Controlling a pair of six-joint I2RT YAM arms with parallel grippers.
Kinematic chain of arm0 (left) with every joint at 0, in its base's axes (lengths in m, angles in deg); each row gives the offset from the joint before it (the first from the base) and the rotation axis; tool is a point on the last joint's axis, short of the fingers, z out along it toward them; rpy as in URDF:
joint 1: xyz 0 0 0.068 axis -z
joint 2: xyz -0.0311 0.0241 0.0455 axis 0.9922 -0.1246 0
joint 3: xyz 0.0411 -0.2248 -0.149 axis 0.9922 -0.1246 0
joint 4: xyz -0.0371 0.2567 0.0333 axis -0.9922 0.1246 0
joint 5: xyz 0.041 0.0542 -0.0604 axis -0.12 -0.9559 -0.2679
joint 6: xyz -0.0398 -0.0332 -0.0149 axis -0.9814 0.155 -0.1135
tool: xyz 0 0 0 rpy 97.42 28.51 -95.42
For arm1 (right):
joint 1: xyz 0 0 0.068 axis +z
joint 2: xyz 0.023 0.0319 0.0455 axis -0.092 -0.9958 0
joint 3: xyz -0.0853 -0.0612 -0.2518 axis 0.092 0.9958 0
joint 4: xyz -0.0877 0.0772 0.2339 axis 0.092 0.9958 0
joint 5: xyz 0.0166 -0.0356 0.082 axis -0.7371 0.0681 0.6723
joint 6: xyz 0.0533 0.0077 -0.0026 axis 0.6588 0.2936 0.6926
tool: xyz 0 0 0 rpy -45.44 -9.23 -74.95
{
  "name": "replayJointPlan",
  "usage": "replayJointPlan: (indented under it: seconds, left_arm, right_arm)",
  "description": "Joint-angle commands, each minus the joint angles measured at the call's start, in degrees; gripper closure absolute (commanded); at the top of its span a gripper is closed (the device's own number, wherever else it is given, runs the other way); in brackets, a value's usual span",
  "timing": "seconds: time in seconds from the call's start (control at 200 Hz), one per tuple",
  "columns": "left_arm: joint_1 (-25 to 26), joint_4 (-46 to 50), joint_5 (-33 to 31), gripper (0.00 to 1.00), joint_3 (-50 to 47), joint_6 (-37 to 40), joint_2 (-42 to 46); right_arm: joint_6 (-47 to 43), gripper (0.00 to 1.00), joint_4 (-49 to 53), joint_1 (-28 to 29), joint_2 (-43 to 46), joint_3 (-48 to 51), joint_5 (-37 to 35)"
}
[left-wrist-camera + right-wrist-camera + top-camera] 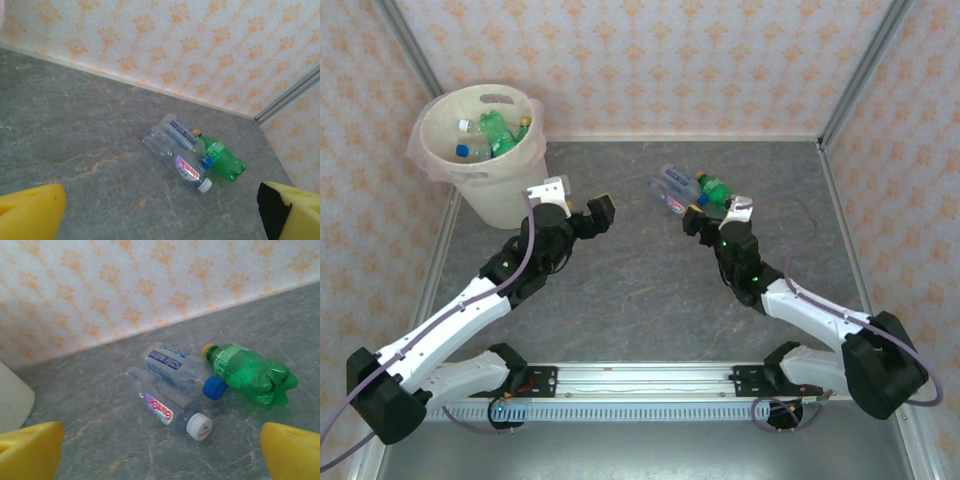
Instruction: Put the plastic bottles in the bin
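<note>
Three plastic bottles lie together on the table at the back right: a clear one with a white cap [167,407], a clear one with a blue cap [176,365] and a green one with a yellow cap [250,374]. My right gripper [717,215] hovers just in front of them, open, with nothing between its yellow fingertips [27,450]. The cream bin [505,200] stands at the back left with several bottles [492,135] inside. My left gripper [578,205] is open and empty beside the bin, facing the three bottles [182,165] across the table.
Patterned walls and metal corner posts [850,80] close in the grey stone-look table [620,290]. A thin liner [425,150] hangs over the bin's rim. The bin's wall [12,400] shows at the left edge of the right wrist view.
</note>
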Motion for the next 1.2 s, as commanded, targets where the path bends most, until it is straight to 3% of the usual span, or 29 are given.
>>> replayJointPlan:
  seconds: [0.0,0.36,0.771,1.191]
  left_arm:
    - [1.8,-2.1,-3.3,0.01,-2.4,-1.6,2.0]
    - [3.1,-2.4,-5.0,0.01,-10.7,-6.1,9.8]
    - [3.1,-4.4,-3.4,0.01,-12.9,-7.9,12.5]
    - [3.1,-3.4,-3.4,0.01,-12.3,-6.7,10.7]
  right_arm:
    - [0.1,0.0,1.8,-1.2,-3.4,-3.2,2.0]
    - [-1.8,0.0,3.8,-4.1,-19.3,-12.7,5.9]
    - [-3.9,0.0,6.3,-5.7,-33.8,-24.2,11.1]
    - [-6.7,0.0,7.7,-5.8,-40.4,-28.2,13.2]
